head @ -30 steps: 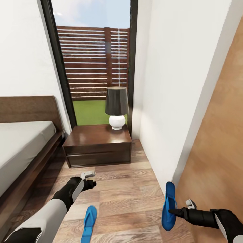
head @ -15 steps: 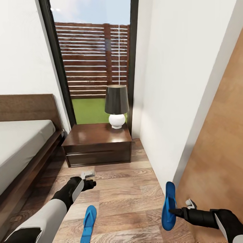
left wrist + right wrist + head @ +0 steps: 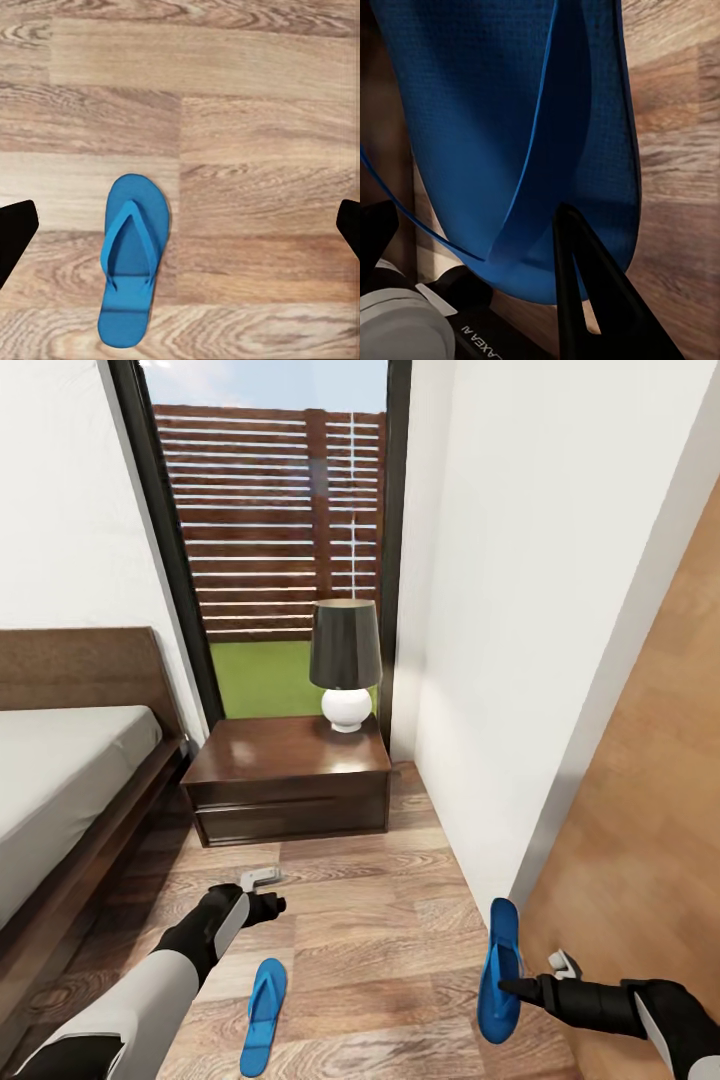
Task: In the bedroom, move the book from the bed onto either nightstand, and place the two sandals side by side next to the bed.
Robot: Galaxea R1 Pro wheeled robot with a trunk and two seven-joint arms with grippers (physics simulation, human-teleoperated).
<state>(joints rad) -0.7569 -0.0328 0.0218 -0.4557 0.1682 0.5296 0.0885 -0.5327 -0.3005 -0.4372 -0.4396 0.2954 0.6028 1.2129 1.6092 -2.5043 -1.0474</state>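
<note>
The right claw (image 3: 512, 988) grips one blue sandal (image 3: 498, 970) by its strap, holding it on edge above the wood floor (image 3: 380, 920) beside the white wall. The other sandal (image 3: 264, 1015) lies flat on the floor below the left claw (image 3: 268, 892), whose fingers stand wide apart (nothing between them). The nightstand (image 3: 290, 780) with its lamp (image 3: 345, 660) stands beside the bed (image 3: 70, 780).

Bright window daylight — sharp, glare-free
</note>
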